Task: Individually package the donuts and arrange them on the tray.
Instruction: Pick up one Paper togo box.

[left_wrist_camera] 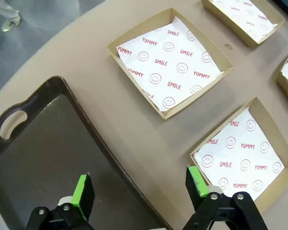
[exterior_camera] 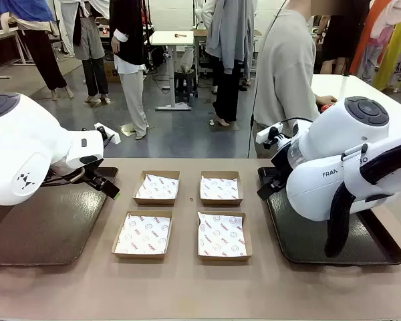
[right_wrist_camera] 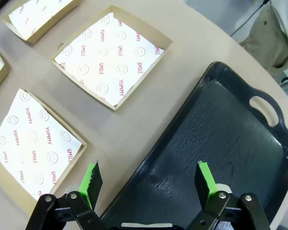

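Open workroom, grey floor [exterior_camera: 187, 130], a person [exterior_camera: 287, 73] standing at the far side; the tan table [exterior_camera: 187, 287] carries a left tray [exterior_camera: 33, 234] and a right tray [exterior_camera: 307, 244], dark, flanking four cardboard boxes [exterior_camera: 156, 187] (smiley-printed paper liners). Left gripper [left_wrist_camera: 139, 186] and right gripper [right_wrist_camera: 149, 176] each straddle their tray's inner edge, jaws wide apart.

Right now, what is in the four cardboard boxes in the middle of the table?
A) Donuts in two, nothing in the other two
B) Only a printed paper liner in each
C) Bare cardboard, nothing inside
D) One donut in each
B: each of the four cardboard boxes holds just a white paper liner printed with red smileys, with nothing lying on it.
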`<action>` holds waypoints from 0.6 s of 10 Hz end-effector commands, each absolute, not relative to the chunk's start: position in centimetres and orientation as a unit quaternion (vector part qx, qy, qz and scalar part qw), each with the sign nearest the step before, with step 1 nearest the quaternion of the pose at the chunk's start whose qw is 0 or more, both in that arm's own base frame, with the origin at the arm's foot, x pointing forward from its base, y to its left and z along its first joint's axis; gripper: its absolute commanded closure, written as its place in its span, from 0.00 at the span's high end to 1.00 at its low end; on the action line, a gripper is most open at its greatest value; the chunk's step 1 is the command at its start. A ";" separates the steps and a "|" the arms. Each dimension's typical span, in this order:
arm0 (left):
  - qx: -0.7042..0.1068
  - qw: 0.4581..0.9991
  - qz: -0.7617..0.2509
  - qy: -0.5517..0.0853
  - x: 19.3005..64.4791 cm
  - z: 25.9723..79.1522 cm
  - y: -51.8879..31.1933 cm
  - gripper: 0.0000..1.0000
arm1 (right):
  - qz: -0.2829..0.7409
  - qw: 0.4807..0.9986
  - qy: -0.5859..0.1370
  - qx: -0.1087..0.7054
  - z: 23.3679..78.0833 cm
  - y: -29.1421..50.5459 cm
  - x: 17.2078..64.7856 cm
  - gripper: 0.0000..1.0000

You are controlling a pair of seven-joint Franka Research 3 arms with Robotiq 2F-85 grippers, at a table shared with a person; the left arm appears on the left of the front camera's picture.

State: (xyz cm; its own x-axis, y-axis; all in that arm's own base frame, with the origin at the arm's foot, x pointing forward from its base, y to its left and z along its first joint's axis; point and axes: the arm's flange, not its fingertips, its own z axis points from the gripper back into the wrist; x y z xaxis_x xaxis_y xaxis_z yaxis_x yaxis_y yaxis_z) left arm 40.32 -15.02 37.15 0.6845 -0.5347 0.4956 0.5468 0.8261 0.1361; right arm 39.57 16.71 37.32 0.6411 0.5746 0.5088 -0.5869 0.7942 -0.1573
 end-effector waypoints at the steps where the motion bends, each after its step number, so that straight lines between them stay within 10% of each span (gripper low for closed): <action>1: -0.011 0.918 -0.295 -0.266 40.3 37.2 -15.0 1.00 | 0.321 0.906 -0.277 0.011 37.3 16.7 39.6 1.00; 6: -0.011 0.918 -0.295 -0.266 40.3 37.2 -15.0 1.00 | 0.321 0.906 -0.277 0.011 37.3 16.7 39.6 1.00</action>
State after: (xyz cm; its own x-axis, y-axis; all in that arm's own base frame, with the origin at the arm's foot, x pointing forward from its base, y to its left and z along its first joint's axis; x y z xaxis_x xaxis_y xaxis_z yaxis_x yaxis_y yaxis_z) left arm 40.31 -15.04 37.15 0.6844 -0.5348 0.4956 0.5470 0.8260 0.1361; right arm 39.58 16.71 37.32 0.6411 0.5746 0.5087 -0.5868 0.7942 -0.1575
